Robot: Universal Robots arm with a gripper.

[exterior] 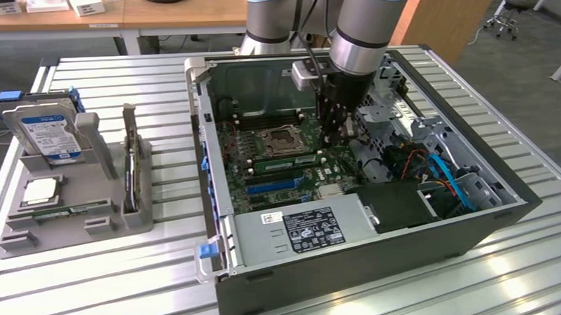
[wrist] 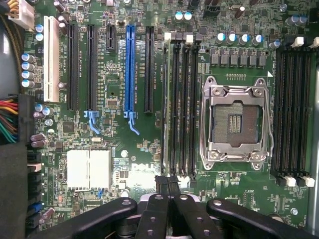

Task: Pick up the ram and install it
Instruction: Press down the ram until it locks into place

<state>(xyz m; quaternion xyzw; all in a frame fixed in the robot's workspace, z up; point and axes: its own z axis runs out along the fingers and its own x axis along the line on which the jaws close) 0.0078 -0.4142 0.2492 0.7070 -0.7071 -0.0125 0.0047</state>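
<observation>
Wrist view puts the closed gripper (wrist: 168,185) just over the long green ram stick (wrist: 168,99). That stick stands seated in a black motherboard slot (wrist: 185,107), beside the silver processor socket (wrist: 234,122).

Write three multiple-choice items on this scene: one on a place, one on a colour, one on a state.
1. Where does the hard drive stand? A in the grey tray; B inside the computer; C on the floor.
2. What colour is the long slot between black slots? A red; B blue; C yellow.
3. How is the pincer? A wide open; B shut; C gripping the hard drive.
Key: 1A, it stands upright in the tray; 2B, its plastic is blue; 3B, the fingertips meet.
</observation>
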